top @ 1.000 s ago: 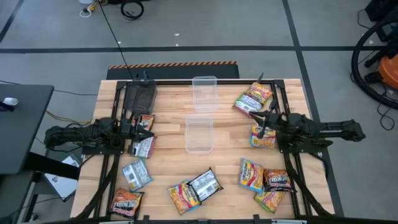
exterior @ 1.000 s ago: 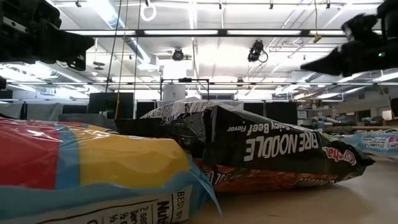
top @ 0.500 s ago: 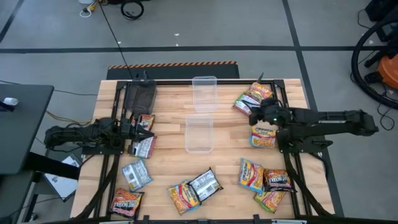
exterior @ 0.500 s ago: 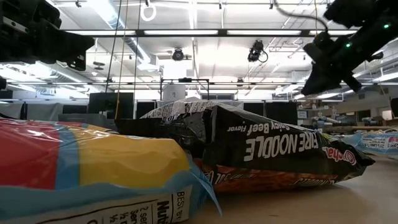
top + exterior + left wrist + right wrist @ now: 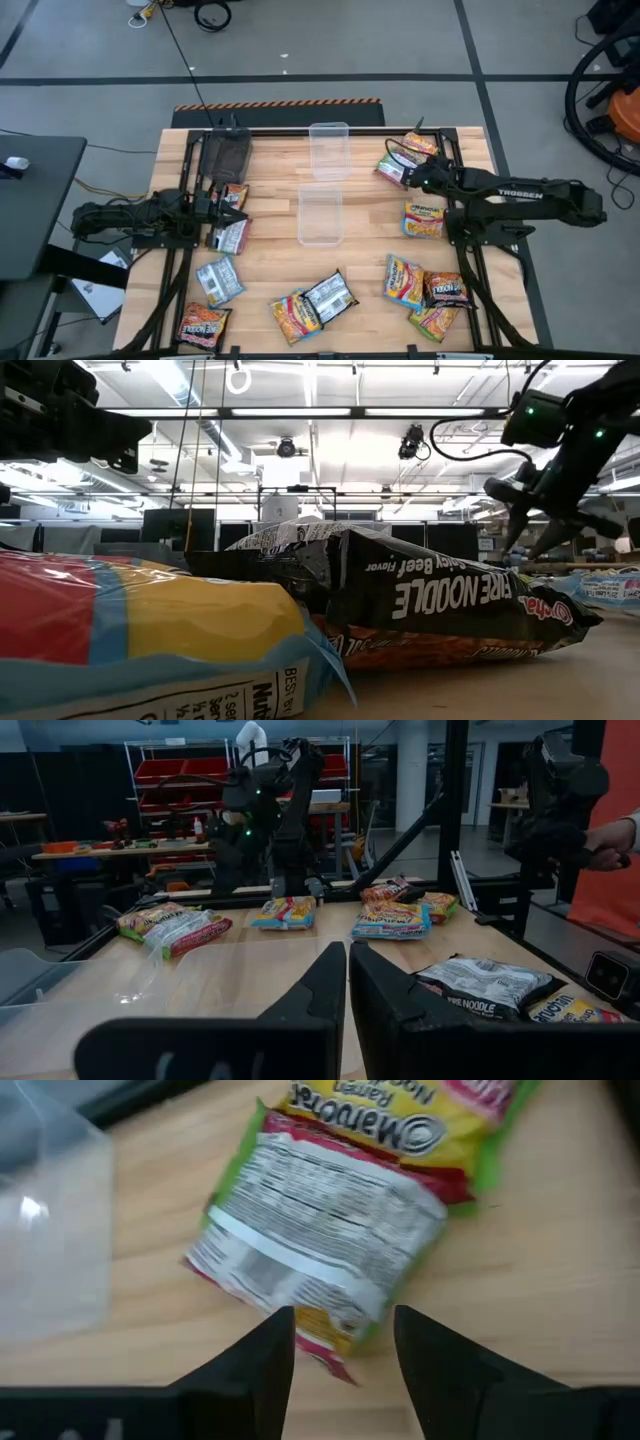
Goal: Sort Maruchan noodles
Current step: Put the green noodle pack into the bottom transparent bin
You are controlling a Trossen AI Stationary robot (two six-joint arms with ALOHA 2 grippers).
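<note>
Two clear bins (image 5: 328, 148) are counted at the middle of the desk (image 5: 270, 250), plus one dark bin (image 5: 226, 153) at its far left. About twelve noodle packets (image 5: 423, 218) are seen: four on the left side, two near the front middle, six on the right.

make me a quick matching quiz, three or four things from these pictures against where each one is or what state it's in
Things:
1. right gripper
2. left gripper
3. dark packet
4. clear bin

Places or states:
A. middle of the table, nothing in it
B. open, over a yellow-green packet at the far right
C. shut, at the left side
D. among the packets at the near right corner

Pairs: 1-B, 2-C, 3-D, 4-A
</note>
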